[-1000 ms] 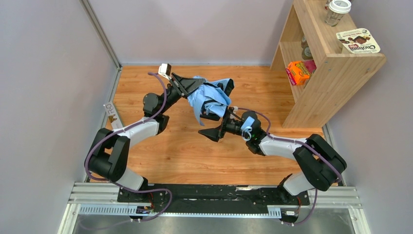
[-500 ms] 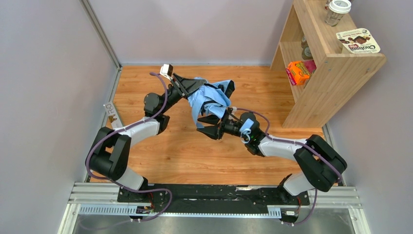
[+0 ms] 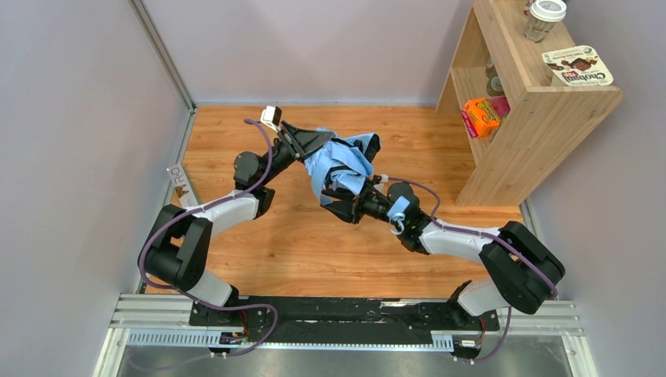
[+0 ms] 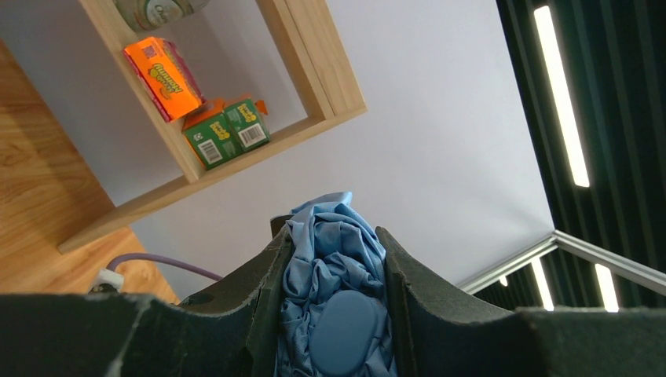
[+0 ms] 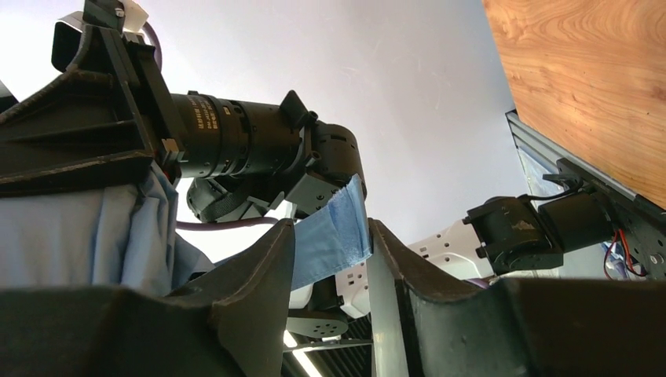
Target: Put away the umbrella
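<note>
left fingers (image 4: 259, 306) are clenched on the umbrella (image 4: 334, 259), its crumpled blue canopy packed between them and bulging past their tips, with a rounded blue nub (image 4: 343, 334) deep in the gap. right fingers (image 5: 255, 275) sit just beside the bundle, a blue flap (image 5: 334, 236) spanning their gap; whether they pinch it i cannot tell.
</note>
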Robot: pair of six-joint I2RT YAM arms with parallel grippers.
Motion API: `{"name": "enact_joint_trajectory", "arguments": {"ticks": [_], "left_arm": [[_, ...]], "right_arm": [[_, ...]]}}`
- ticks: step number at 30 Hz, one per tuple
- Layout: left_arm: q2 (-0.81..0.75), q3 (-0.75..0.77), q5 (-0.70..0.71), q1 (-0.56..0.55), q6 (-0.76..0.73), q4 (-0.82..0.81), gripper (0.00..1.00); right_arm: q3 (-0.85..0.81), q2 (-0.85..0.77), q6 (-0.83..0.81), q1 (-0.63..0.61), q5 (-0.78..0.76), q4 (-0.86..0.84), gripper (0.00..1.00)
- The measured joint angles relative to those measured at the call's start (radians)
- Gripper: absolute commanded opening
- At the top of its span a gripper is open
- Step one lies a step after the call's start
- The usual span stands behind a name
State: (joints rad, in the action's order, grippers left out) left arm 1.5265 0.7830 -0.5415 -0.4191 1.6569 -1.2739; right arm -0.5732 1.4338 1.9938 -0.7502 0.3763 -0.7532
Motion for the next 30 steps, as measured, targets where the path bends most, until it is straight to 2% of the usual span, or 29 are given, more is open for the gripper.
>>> {"name": "enact_joint_trajectory", "arguments": {"ticks": [11,15,19,22,25,27,28,29,30], "left_arm": [[0.000,-0.029,-0.009,-0.018,-0.018,-0.002,0.00],[0.000,-0.029,-0.009,-0.018,-0.018,-0.002,0.00],[0.000,-0.029,-0.011,-0.018,-0.016,-0.002,0.00],[0.000,-0.029,-0.011,-0.018,-0.016,-0.002,0.00],[0.000,-0.029,-0.011,-0.018,-0.017,-0.002,0.00],[0.000,-0.029,-0.011,-0.018,-0.017,-0.002,0.00],[0.000,-0.029,-0.011,-0.018,-0.017,-0.002,0.00],[0.000,-0.029,-0.011,-0.018,-0.017,-0.002,0.00],[0.000,-0.029,-0.011,-0.018,-0.017,-0.002,0.00]], "right_arm": [[-0.008,-0.005,0.000,-0.007,-0.027,0.008,0.42],[-0.008,-0.005,0.000,-0.022,-0.027,0.007,0.33],[-0.010,-0.005,0.000,-0.042,-0.025,0.008,0.28],[-0.010,-0.003,0.000,-0.046,-0.027,0.007,0.39],[-0.010,0.003,0.000,-0.046,-0.032,-0.009,0.39],[-0.012,0.007,0.000,-0.046,-0.034,-0.016,0.31],[-0.014,0.009,0.000,-0.046,-0.035,-0.017,0.25],[-0.018,0.014,0.000,-0.046,-0.035,-0.021,0.14],[-0.021,0.020,0.001,-0.046,-0.035,-0.027,0.10]]}}
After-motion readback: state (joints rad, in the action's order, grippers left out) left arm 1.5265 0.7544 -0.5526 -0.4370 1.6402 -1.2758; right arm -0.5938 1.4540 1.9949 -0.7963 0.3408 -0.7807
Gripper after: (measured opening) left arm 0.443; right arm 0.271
